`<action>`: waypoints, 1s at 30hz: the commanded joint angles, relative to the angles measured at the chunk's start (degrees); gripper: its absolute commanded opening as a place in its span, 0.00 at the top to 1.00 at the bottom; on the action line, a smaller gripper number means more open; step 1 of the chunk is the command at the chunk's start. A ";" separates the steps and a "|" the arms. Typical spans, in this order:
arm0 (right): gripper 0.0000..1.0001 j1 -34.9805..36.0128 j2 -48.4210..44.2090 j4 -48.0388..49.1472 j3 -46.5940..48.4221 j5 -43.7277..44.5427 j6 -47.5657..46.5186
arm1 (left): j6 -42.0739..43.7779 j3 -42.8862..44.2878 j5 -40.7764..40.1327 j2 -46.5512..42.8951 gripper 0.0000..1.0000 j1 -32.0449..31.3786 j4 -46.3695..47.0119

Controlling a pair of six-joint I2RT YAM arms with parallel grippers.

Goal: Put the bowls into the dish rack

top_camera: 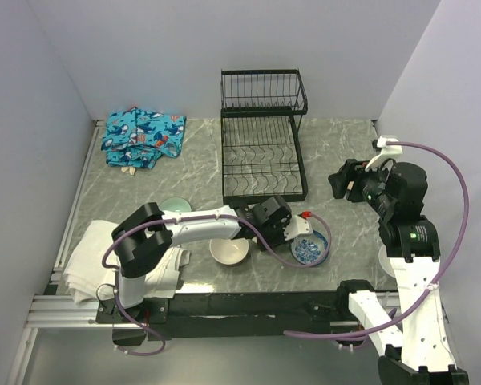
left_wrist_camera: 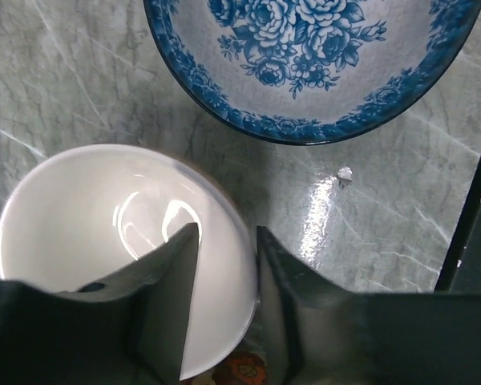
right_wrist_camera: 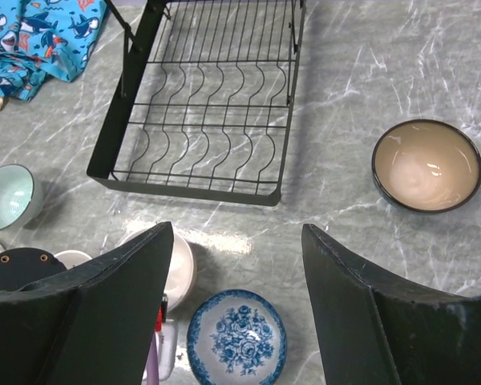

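Note:
The black wire dish rack stands at the back centre with no bowls in it; it also shows in the right wrist view. My left gripper is closing on the rim of a white bowl with a red-orange underside, one finger inside and one outside. A blue-and-white bowl lies just ahead of it. A cream bowl and a pale green bowl sit to the left. A brown bowl sits right of the rack. My right gripper hangs open and empty above the table.
A blue shark-print cloth lies at the back left. A white towel lies at the front left. A white round thing is half hidden behind my right arm. Walls close the table on three sides.

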 commanded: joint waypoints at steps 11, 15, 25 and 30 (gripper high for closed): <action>0.30 -0.45 2.95 2.42 1.49 -2.68 -0.27 | -1.50 23.51 6.39 -2.49 0.99 4.76 -23.87; 0.32 -0.45 7.18 4.27 1.75 -3.91 -0.36 | 0.27 28.02 13.22 -5.30 0.99 12.47 -19.70; 0.34 -2.56 19.92 4.72 14.99 -7.26 -2.81 | -32.73 6.22 39.16 -8.21 0.99 30.95 37.75; 0.34 -2.91 25.46 1.90 21.17 -6.46 -6.33 | -52.26 -3.07 39.80 -4.78 0.99 33.25 68.41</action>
